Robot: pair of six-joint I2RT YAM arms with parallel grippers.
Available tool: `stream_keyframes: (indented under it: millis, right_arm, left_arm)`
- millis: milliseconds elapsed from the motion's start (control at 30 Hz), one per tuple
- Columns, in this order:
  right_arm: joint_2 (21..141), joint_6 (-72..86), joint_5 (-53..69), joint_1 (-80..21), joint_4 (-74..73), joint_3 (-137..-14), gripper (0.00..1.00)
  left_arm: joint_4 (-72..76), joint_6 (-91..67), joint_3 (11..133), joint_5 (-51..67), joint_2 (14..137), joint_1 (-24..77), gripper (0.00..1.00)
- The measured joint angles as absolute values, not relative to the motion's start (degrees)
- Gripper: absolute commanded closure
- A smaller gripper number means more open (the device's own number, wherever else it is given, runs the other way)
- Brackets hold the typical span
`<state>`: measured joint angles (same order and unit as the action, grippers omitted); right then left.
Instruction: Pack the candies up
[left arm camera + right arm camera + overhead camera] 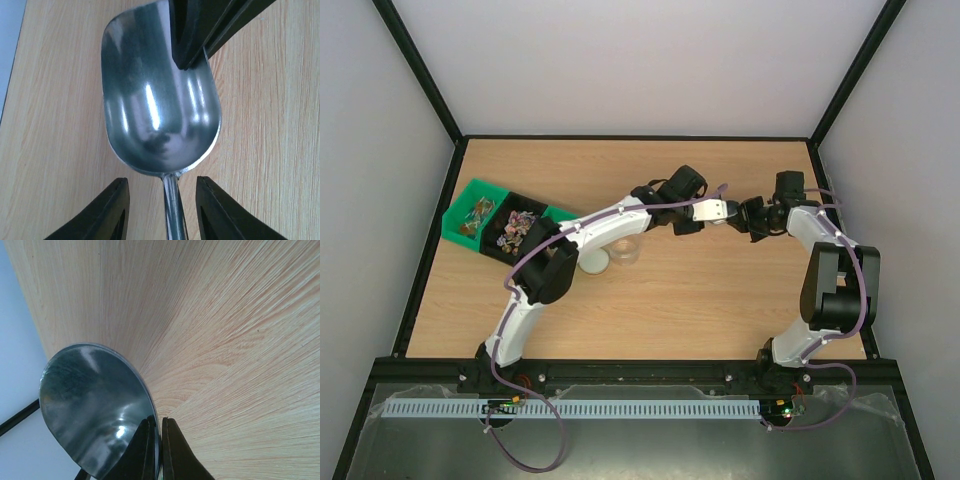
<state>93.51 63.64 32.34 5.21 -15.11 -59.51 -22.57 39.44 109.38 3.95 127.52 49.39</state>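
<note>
Candies: mixed wrapped sweets heaped in the compartments of a green tray at the left of the bench; none in the scoop. Lie well apart from both tools, off to their left, on the left arm's side, so nearer that arm. Clear jar and whitish lid just beside each other, between tray and scoop. Scoop held over mid-bench, long axis running across it, bowl toward the right arm, handle toward the left. Right tool pressed together on the bowl's rim. Left tool apart, one finger either side of the handle, gaps showing, no grip yet. Probably next: close on the handle, free the rim, swing left to the tray.
</note>
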Motion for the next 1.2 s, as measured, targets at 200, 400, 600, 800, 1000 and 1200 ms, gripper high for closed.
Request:
stream_keyframes:
  millis: [200,400,600,800,1000,1200]
  right_arm:
    - [93.5,63.6,32.3,5.2,-15.1,-59.5,0.99]
    - [93.5,63.7,32.4,5.2,-15.1,-59.5,0.99]
    - [93.5,64.4,33.1,5.2,-15.0,-59.5,0.45]
    - [93.5,61.6,34.1,5.1,-14.5,-61.6,0.08]
    - [93.5,52.7,36.9,5.1,-13.4,-67.5,0.0]
    - [93.5,36.4,40.5,5.2,-15.9,-73.2,0.12]
  left_arm:
    - [-22.6,39.5,108.1,4.0,127.5,49.1,0.73]
    - [-22.5,39.2,107.9,4.2,127.5,49.0,0.87]
    - [-21.6,37.6,107.9,4.7,127.5,48.6,0.98]
    - [-23.0,34.0,107.8,8.0,127.4,46.9,0.98]
    - [-23.9,31.0,100.5,14.2,121.8,41.1,0.98]
    - [-22.1,33.8,87.9,17.5,109.9,37.4,0.98]
